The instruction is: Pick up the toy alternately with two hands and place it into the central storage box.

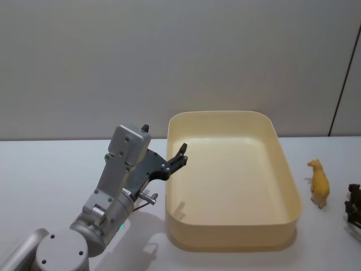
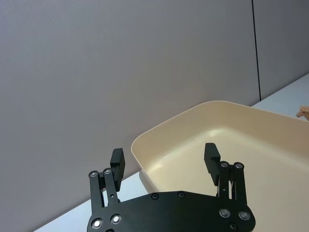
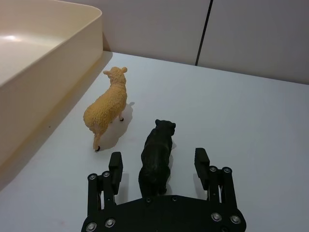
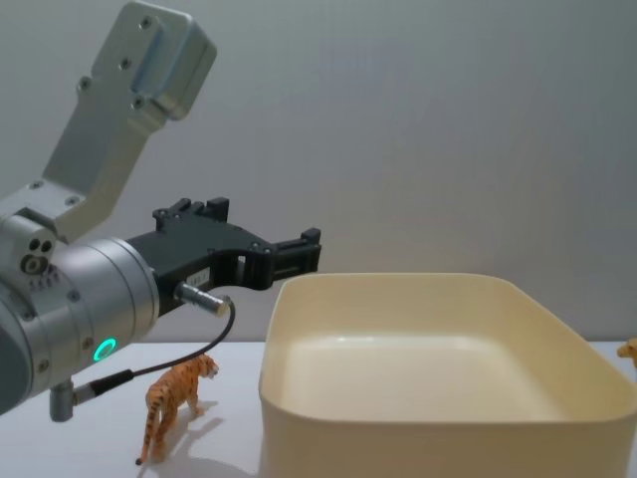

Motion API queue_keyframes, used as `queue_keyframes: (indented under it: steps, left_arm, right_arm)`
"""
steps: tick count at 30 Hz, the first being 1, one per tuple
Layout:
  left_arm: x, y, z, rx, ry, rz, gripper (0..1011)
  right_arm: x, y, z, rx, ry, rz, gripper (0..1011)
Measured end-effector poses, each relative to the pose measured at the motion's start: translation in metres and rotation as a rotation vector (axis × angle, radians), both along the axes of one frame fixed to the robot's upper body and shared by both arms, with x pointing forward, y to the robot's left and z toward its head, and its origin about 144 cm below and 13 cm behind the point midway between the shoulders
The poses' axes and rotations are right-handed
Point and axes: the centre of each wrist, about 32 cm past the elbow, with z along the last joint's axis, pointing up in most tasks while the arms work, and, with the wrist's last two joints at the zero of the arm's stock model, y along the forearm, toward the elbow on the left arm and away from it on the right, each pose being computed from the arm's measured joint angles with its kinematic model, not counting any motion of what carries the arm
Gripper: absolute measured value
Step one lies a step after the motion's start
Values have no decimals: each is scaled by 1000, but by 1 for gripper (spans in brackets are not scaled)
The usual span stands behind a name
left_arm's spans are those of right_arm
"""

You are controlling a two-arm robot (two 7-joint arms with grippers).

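The cream central storage box [image 1: 231, 236] sits mid-table. My left gripper [image 1: 178, 156] hovers open and empty over the box's left rim [image 2: 161, 127], its fingers [image 2: 118, 162] spread wide. In the chest view the left gripper [image 4: 295, 255] hangs above an orange tiger toy [image 4: 175, 394] standing left of the box [image 4: 438, 438]. Right of the box stands a tan sheep toy [image 1: 319, 183]. My right gripper [image 3: 159, 164] is open and low at the table's right edge [image 1: 353, 204], one finger on either side of a black animal toy [image 3: 157, 157], starting to close on it. The sheep [image 3: 108, 107] stands just beyond it.
A plain grey wall [image 1: 180, 56] runs behind the white table [image 1: 45, 169]. The box wall [image 3: 48, 63] lies close beside the sheep. Open table surface [image 3: 241, 111] stretches past the black toy on the right.
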Motion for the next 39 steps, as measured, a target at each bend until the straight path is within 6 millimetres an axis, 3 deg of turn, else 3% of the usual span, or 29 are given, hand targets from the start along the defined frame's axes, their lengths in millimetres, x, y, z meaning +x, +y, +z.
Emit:
queue_keyframes:
  steps: [6,21,39]
  left_arm:
    - [0,0,0,0,0,0,1001]
    - [0,0,0,0,0,0,1001]
    - [0,0,0,0,0,0,1001]
  right_arm:
    - [8,2,-4,-2,12,12,806]
    - [14,5,-6,3,15,29,337]
    - [6,10,24,80,-98,202,320]
